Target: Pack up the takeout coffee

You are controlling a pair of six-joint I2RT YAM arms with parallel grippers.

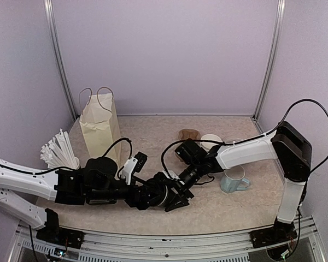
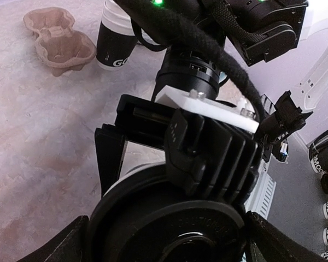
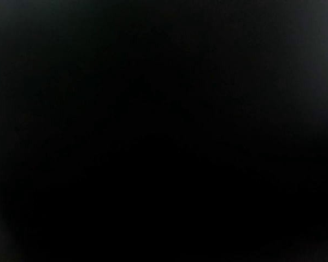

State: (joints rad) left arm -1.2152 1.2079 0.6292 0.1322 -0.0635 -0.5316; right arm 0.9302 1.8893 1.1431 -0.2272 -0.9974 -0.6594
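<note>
at the front of the table (image 1: 153, 134), left gripper (image 1: 152, 189) closing around lidded cup (image 2: 169, 232); right gripper (image 1: 179, 184) finger gap unclear

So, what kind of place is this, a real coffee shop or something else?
Probably a robot test booth, not a café: plain lilac walls with metal posts, two robot arms bolted to one small table, and café props such as a paper bag and a cardboard cup tray.
</note>
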